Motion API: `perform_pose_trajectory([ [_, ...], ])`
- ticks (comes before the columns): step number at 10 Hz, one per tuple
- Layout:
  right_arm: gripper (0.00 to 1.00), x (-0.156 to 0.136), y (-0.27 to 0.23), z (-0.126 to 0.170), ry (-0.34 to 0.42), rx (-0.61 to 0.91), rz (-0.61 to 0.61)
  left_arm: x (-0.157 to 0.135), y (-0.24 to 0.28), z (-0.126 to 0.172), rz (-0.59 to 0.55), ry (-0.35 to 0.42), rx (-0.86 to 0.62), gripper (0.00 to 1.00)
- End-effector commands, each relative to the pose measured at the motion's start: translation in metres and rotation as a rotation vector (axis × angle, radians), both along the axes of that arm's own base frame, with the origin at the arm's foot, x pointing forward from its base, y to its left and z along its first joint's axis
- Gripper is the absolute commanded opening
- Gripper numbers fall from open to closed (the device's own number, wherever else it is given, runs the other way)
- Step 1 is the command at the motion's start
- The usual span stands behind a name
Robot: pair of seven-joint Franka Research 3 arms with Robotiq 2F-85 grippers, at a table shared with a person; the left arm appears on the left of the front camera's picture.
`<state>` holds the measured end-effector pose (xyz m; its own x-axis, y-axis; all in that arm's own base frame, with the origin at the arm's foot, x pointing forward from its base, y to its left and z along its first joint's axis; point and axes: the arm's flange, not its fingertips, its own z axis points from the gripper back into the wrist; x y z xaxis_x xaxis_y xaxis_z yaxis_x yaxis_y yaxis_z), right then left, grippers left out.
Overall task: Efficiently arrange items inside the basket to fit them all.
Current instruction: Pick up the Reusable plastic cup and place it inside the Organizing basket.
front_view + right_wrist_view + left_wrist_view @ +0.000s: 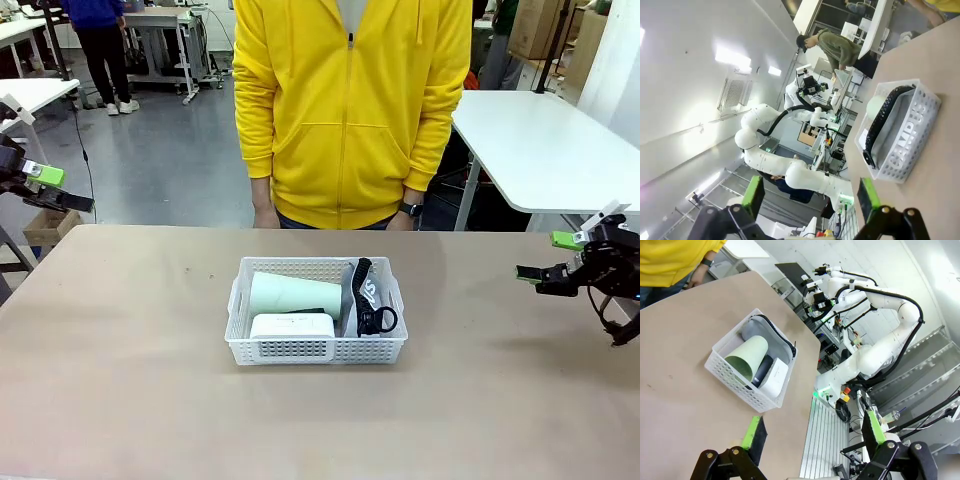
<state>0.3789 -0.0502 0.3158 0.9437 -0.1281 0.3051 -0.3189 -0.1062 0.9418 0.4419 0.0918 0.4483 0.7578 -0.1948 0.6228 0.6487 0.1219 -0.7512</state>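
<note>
**Basket packed at mid-table, both arms held back with jaws apart**

The white basket (316, 349) sat on the tan table (120, 400) near its middle, just in front of a person in a yellow zip jacket (350, 110) who stood at the far edge with both hands down by the table's rim. Inside, the pale green cup (295, 295) lay on its side along the far left part, its mouth turned toward the left. The white rounded device (292, 326) lay in front of the cup, against the near wall. In the left wrist view a dark object (762, 371) — apparently the stapler — was wedged between cup and device. The grey pouch (362, 295) stood on edge along the right wall, its black zipper (372, 318) uppermost; through the lattice in the right wrist view its "CAMPUS" lettering (910, 137) was legible.

The left gripper (45, 188) hung off the table's far left corner, the right gripper (548, 257) above the table's right edge — both well apart from the basket, fingers spread wide, nothing between the green pads.
</note>
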Motion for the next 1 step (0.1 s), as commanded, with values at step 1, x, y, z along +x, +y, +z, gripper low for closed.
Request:
perform_pose_trajectory([
  [1,1.00,-0.0007,-0.0019,0.0013,-0.022,0.005,0.007,-0.0021,-0.0012,0.0003,-0.002,0.001,0.008,1.00],
])
